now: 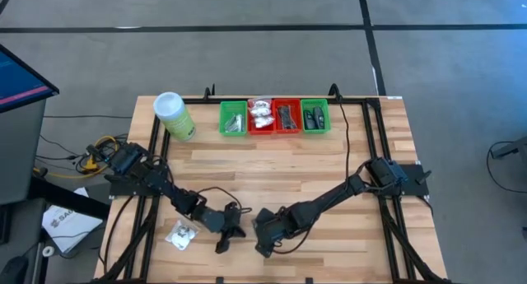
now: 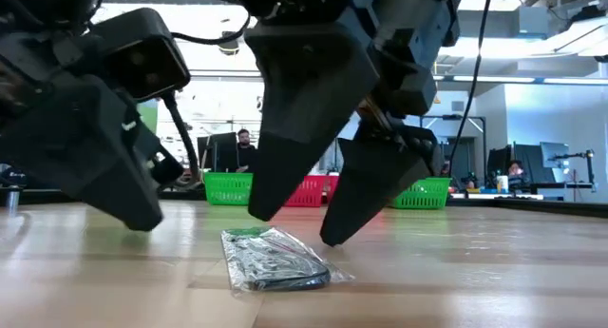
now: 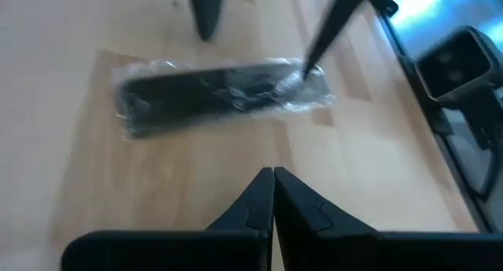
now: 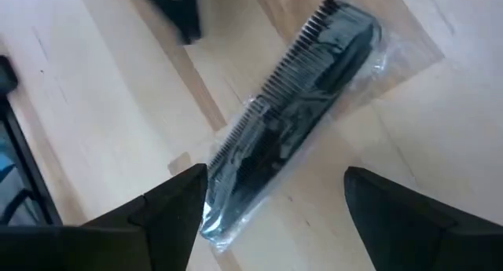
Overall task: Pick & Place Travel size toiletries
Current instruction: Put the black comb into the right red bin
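Observation:
A black comb in a clear crinkly wrapper (image 4: 295, 118) lies flat on the wooden table near its near edge; it also shows in the low view (image 2: 274, 261) and the left wrist view (image 3: 220, 94). My right gripper (image 4: 275, 184) is open and points down over the comb, one finger on each side of one end, tips low by the table (image 2: 294, 228). My left gripper (image 3: 273, 184) is shut and empty, a little to the comb's left (image 1: 226, 228). A white packet (image 1: 181, 235) lies on the table beside the left arm. My right gripper comes at the comb from above with its fingers astride the wrapper's end (image 3: 310, 75). One fingertip (image 3: 314, 55) stands right at the wrapper's edge. I cannot tell whether it touches the wrapper. The comb lies flat on the table.
Four small trays stand in a row at the far edge: green (image 1: 233, 118), red (image 1: 262, 115), red (image 1: 286, 116), green (image 1: 314, 116), each with items in it. A tall light-green canister with a white lid (image 1: 174, 115) stands left of them. People show in the room behind.

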